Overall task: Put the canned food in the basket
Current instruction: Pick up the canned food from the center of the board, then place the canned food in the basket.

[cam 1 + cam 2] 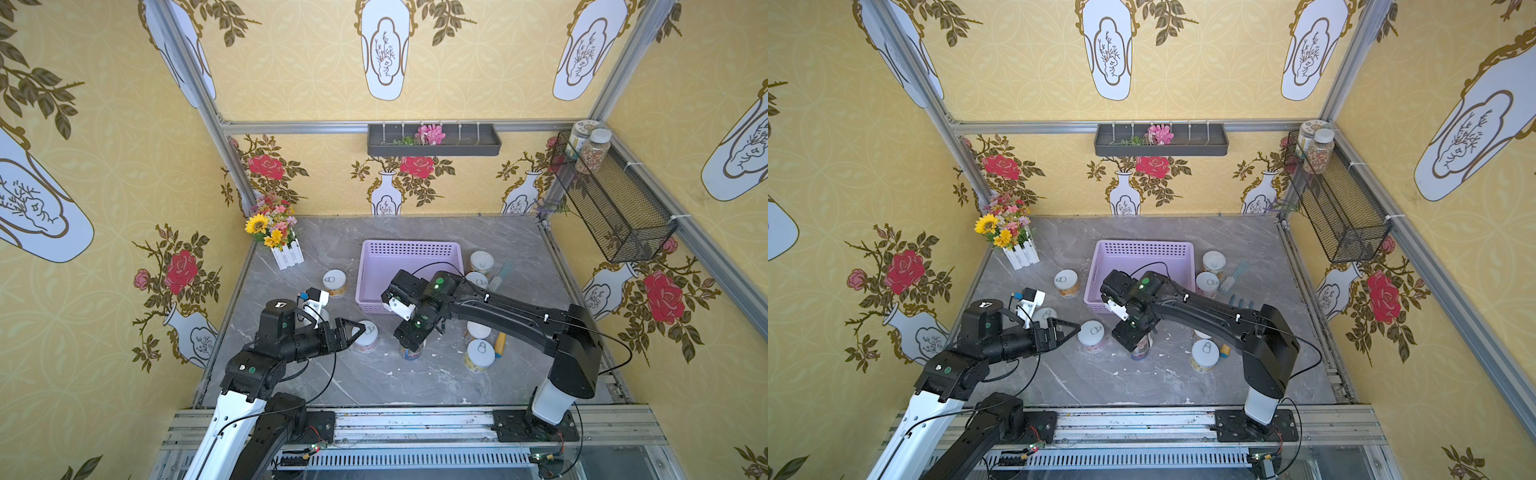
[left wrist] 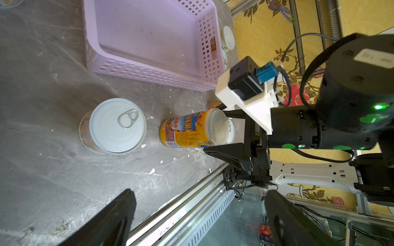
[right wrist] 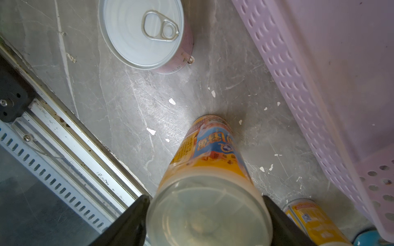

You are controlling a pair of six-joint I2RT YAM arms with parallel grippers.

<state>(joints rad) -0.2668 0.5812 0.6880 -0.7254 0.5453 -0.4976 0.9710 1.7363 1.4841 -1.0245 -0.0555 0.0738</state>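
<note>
The lilac basket (image 1: 409, 248) stands empty mid-table, also in the left wrist view (image 2: 149, 74). A tall yellow-and-blue can (image 3: 213, 149) stands upright in front of it. My right gripper (image 3: 205, 200) comes down from above, closing on its capped top, a finger on each side (image 2: 223, 149). My left gripper (image 1: 357, 332) hovers open and empty beside a pink can (image 1: 368, 340), which is also in the right wrist view (image 3: 140, 34). Another can (image 1: 334, 282) sits left of the basket. Two cans (image 1: 482, 262) stand at its right and two (image 1: 481, 355) at the front right.
A white-fenced flower pot (image 1: 286, 253) stands at the back left. A brush (image 1: 498, 274) lies right of the basket, and a yellow-handled tool (image 1: 500, 343) by the front-right cans. A black wire basket (image 1: 615, 199) with jars hangs on the right wall. The metal rail (image 1: 415, 419) runs along the front edge.
</note>
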